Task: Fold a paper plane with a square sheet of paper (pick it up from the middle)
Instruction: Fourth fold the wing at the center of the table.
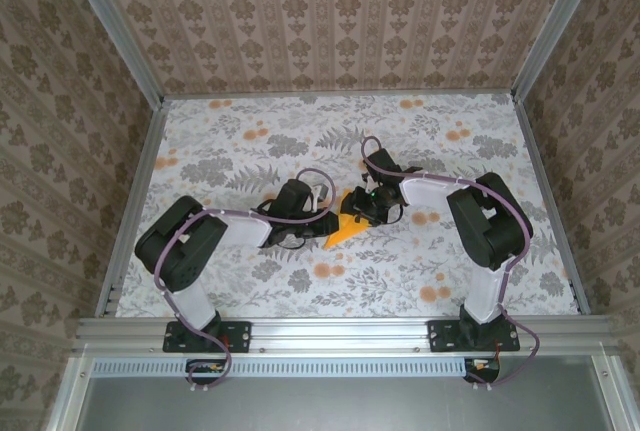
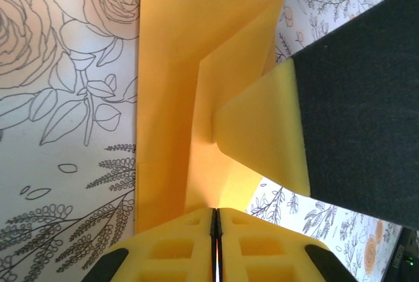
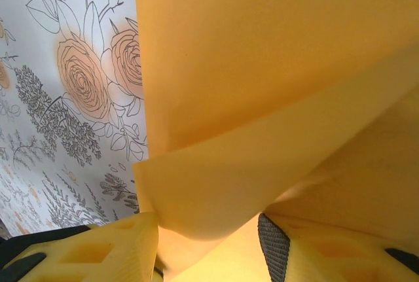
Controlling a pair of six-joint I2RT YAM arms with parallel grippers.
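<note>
Partly folded square sheet of paper (image 1: 343, 228) lies mid-frame on the worktop (image 1: 230, 151), between both arms. Left gripper (image 2: 215, 229): jaws pinched flat on the paper at bottom of frame. Right gripper (image 3: 209, 246): jaws part open, loose fold between them. Paper looks thin, limp and easily creased, so best gripped gently along the folds. No legible writing.
</note>
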